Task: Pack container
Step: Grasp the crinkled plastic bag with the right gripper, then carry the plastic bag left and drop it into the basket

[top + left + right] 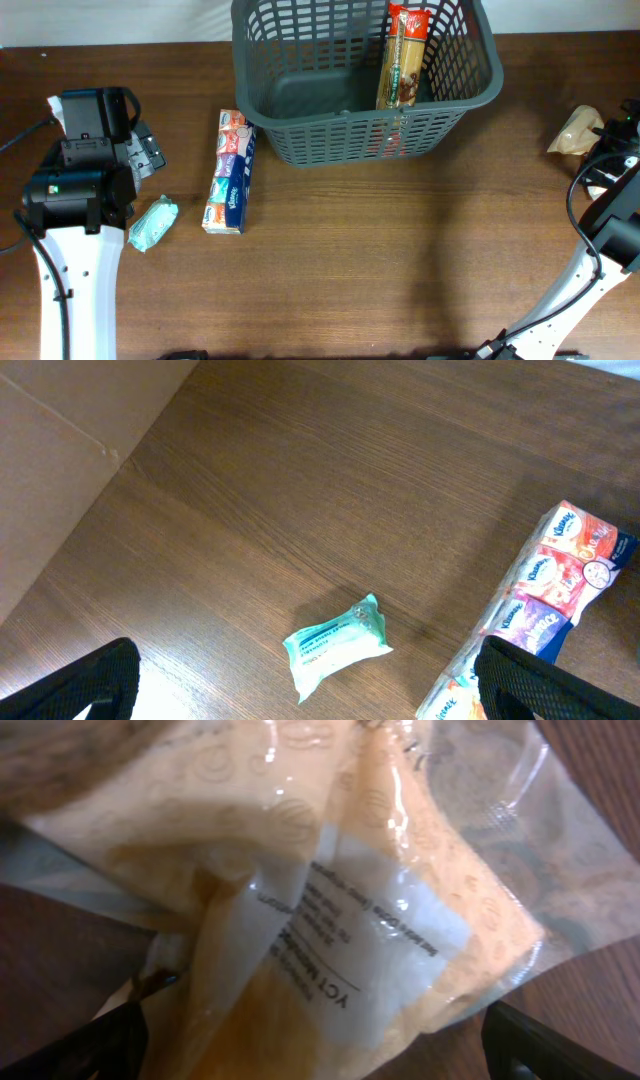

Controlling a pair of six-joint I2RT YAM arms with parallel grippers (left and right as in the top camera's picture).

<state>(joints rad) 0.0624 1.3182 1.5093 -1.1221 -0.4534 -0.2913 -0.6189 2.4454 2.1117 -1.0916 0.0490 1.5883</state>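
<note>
The container (262,118), a large dark grey plastic shopping basket with lattice-slotted sides and rounded corners, stands at the far edge of the brown wooden table (400,260), a little right of centre. Inside it a long clear packet of pasta with a red top (403,58) leans along the right side, its lower end toward the near wall. Something red shows through the slots of the near wall, too hidden to identify.

Just left of the container's near-left corner lies a long multi-pack of pocket tissues in red, purple and blue wrappers (230,172), lengthwise from far to near. Nearer and further left, apart from the tissues, lies a small crumpled teal plastic packet (153,222).

The left gripper (146,152) is at the left of the table, beside the teal packet and holding nothing. In the left wrist view its black fingers (85,685) stand spread wide at the bottom corners, with the teal packet (337,643) on bare wood between and beyond them and the tissue pack (545,595) off to the right.

The right gripper (610,148) is at the far right edge of the table, right next to a crinkled tan and clear plastic bag (575,130). In the right wrist view that bag (330,920) fills nearly everything, a white printed label on its side, and the black fingers (95,1050) are wide apart at the bottom corners. Whether they touch the bag cannot be told.
</note>
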